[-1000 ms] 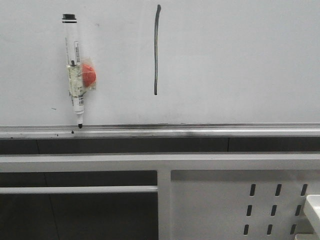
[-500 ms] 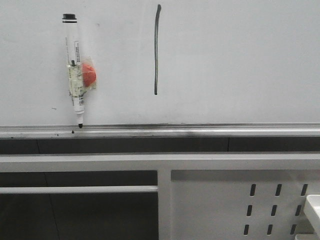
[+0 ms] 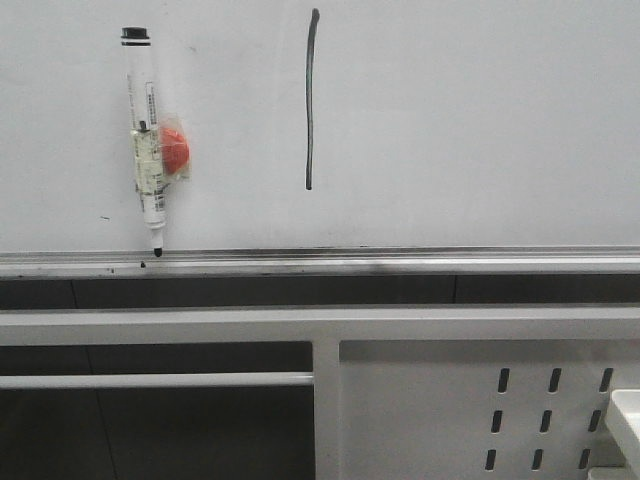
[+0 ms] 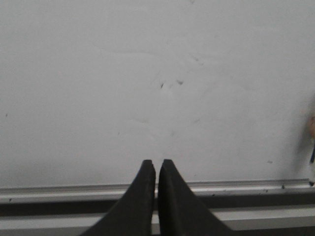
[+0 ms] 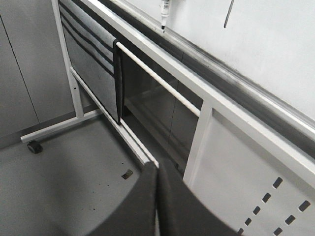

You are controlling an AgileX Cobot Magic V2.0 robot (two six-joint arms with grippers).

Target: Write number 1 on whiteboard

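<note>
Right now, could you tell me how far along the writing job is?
It looks done: the number 1 stands on the whiteboard, and the marker hangs beside it. Nothing is in hand; the left hand and right hand are shut, empty. Nothing visible remains.

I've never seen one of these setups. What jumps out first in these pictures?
A dark, nearly straight stroke, the number 1, stands out on the whiteboard, high and a bit left of centre. To its left a marker hangs tip down against the board, with an orange blob beside it. Each wrist view shows a black tool pressed shut and empty: the left tool faces the board, the right tool the stand's frame.
</note>
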